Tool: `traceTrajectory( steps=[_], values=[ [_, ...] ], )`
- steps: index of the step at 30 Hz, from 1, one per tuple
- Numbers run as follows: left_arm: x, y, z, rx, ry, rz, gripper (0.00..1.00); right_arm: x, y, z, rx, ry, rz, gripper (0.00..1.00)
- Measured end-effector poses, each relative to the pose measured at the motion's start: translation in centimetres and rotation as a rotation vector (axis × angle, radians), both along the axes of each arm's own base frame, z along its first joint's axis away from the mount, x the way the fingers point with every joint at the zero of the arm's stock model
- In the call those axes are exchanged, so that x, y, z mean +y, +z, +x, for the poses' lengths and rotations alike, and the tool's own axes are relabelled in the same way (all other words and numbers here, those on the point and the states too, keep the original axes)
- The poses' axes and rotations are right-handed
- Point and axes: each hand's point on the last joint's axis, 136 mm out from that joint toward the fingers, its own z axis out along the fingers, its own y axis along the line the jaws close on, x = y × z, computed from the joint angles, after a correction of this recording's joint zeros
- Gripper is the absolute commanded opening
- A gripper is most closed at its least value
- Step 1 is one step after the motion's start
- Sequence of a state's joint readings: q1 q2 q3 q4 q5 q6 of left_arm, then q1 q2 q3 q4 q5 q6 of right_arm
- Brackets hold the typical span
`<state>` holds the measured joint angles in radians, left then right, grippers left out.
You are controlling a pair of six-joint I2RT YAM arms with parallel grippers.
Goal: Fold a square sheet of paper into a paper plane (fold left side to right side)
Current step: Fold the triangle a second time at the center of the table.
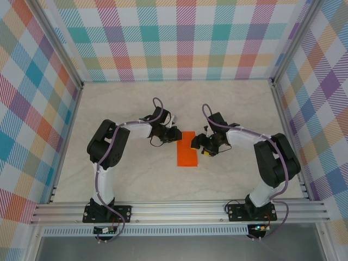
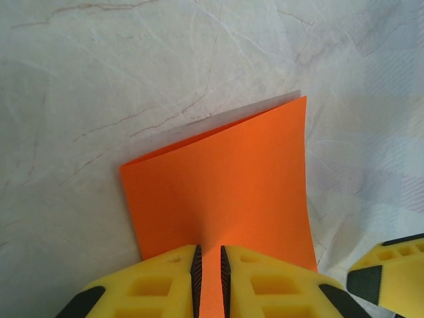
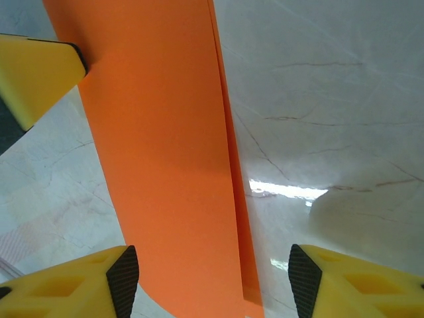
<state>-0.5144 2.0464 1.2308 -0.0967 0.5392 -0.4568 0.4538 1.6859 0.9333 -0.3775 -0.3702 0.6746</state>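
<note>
The square sheet of paper [image 1: 187, 148] lies on the table folded in half, a narrow bright orange rectangle between the two arms. My left gripper [image 1: 174, 136] is at its upper left edge. In the left wrist view the paper [image 2: 225, 179] runs under my left gripper [image 2: 209, 255], whose jaws are nearly together with orange showing through the thin slit. My right gripper [image 1: 203, 145] is at the paper's right side. In the right wrist view my right gripper [image 3: 212, 271] stands open wide above the paper [image 3: 165, 165], whose two layered edges show along its right.
The pale marbled table [image 1: 136, 174] is walled by plaid panels [image 1: 179, 38] on three sides. An aluminium rail [image 1: 179, 209] crosses the near edge at the arm bases. One yellow finger of the other arm shows at the lower right [image 2: 391, 271] and upper left [image 3: 36, 73].
</note>
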Motion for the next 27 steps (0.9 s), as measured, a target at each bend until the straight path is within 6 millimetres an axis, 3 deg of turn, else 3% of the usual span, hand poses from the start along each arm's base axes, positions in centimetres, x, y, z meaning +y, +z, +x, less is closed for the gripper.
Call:
traceTrajectory(
  steps=[5, 21, 27],
  values=[
    [0.0, 0.0, 0.0, -0.001, 0.0, -0.001, 0.18, 0.6, -1.1, 0.0, 0.044, -0.01, 0.02, 0.58],
    [0.0, 0.0, 0.0, -0.003, -0.001, -0.003, 0.18, 2.3, -0.8, 0.6, 0.039, -0.004, 0.078, 0.45],
    [0.1, 0.5, -0.5, 0.0, -0.006, -0.01, 0.28, 2.8, 0.1, 1.7, 0.011, -0.008, 0.099, 0.44]
  ],
)
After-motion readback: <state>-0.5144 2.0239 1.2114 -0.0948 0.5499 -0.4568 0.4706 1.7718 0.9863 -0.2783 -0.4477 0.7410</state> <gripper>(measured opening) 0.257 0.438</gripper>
